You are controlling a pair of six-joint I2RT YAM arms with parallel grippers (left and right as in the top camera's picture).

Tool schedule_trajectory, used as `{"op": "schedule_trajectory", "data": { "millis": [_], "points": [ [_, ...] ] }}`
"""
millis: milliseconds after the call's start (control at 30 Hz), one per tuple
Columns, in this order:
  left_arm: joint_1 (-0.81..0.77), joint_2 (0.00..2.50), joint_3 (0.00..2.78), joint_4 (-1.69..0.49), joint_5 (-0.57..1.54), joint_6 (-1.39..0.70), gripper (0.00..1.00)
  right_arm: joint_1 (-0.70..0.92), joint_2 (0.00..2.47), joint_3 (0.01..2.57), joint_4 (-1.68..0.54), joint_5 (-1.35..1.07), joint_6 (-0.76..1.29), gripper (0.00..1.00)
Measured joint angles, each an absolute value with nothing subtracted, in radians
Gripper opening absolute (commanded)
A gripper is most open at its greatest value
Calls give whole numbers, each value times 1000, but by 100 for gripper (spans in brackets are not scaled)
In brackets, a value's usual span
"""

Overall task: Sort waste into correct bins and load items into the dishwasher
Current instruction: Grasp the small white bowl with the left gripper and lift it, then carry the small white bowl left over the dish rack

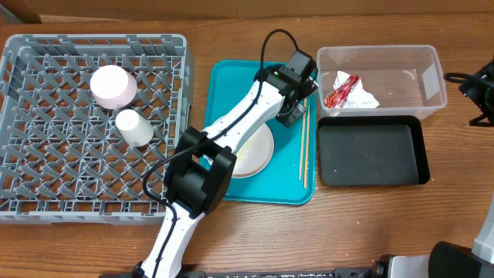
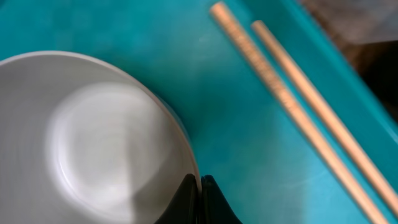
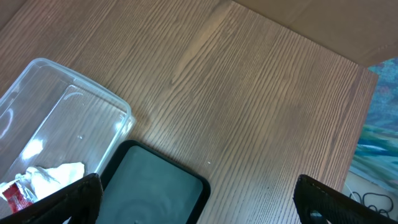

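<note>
Jaws on my left gripper point(image 2: 200, 202) are sitting drawn together with barely a hairline between them, right at the rim of the white bowl point(image 2: 93, 143) on the teal tray point(image 2: 236, 143). I cannot tell whether the rim is caught between them or just beside them. My right gripper point(image 3: 198, 202) is hanging spread wide over bare table near the clear bin point(image 3: 62, 118) and the black bin point(image 3: 155, 186), holding nothing.

I am expecting trouble if this hold is only a thin pinch on a smooth rim: the bowl could be tipping or sliding out as I am lifting it toward the dish rack point(image 1: 46, 46). The chopsticks point(image 2: 292, 99) are lying just beside my fingers, so a sideways drift could be knocking them off the tray.

My own arm is covering part of the bowl from overhead, the wrist picture is blurring, and the bowl's left side is running out of frame.
</note>
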State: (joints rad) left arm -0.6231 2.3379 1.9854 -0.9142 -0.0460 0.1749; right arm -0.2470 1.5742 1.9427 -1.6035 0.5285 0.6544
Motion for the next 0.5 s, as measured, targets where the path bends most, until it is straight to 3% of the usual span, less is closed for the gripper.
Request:
{"op": "schedule_trajectory", "data": {
  "millis": [267, 500],
  "points": [
    [-545, 2324, 2101, -958, -28, 16, 4, -247, 1574, 1943, -1604, 529, 654, 100],
    [-422, 2176, 2177, -982, 123, -105, 4, -247, 1574, 1943, -1604, 529, 654, 100]
  ]
}}
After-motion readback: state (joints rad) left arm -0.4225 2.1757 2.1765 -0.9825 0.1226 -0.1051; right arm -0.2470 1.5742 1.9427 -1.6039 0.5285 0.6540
